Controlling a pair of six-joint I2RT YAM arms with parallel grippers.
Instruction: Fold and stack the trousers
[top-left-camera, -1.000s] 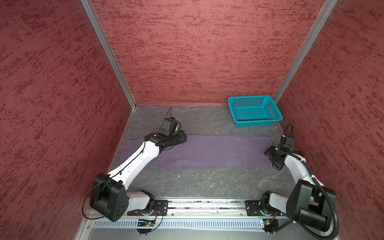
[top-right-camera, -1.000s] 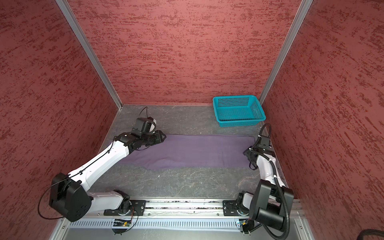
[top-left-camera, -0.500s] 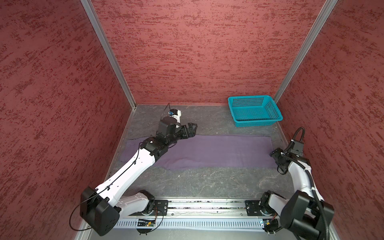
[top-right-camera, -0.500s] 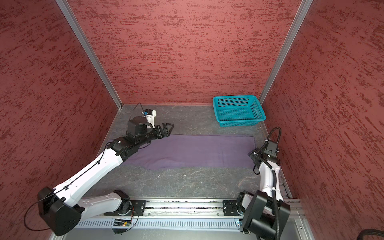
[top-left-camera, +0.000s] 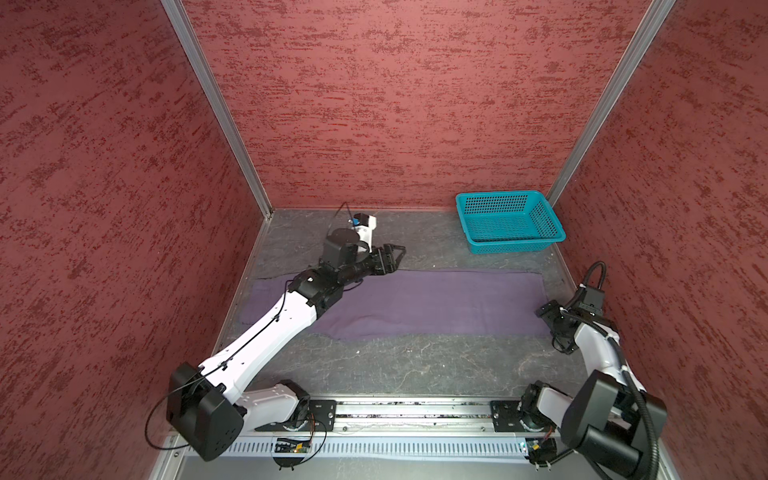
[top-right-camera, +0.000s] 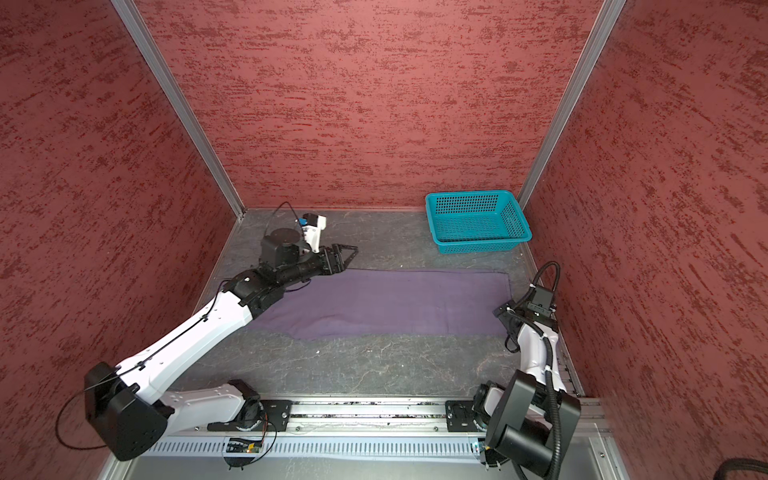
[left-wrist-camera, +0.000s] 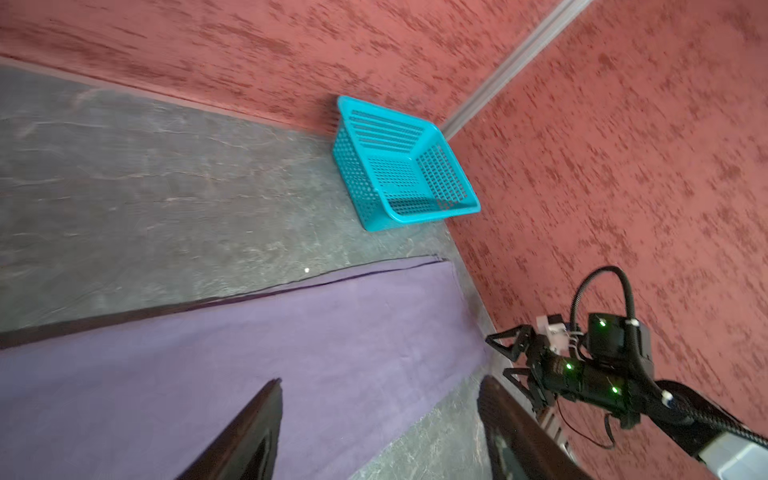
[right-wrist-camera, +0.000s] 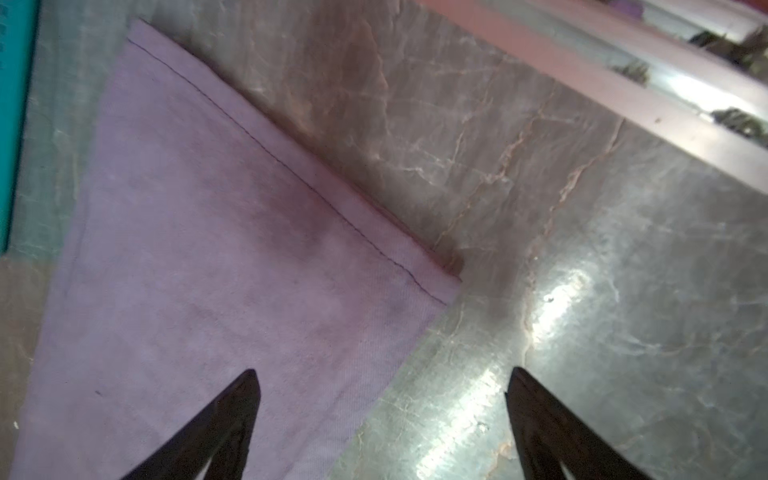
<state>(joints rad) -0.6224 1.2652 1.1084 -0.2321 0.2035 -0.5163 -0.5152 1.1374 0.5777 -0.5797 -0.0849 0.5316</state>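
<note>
At 9 o'clock of the grey table (top-left-camera: 395, 365), with 12 o'clock taken at the back wall in both top views, one end of the trousers (top-left-camera: 436, 299) begins. The purple cloth lies flat as one long band across the middle of the table until 3 o'clock. Its far edge is straight, and its near edge bulges a little toward 7 o'clock. The white left arm (top-left-camera: 266, 332) reaches over this left end, and the left gripper (top-left-camera: 397, 254) hangs above the far edge of the cloth, between 11 and 12 o'clock. In the left wrist view its jaws stand well apart with nothing between them, so it holds nothing. At 1 o'clock, in the back corner, the teal basket (top-left-camera: 511, 246) stands apart from the trousers. At 3 o'clock the right gripper (right-wrist-camera: 382, 374) is just beside the right end of the trousers. Its jaws are spread wide: in the right wrist view one is over the hemmed corner of the cloth, the other is over bare table, and nothing is gripped.
</note>
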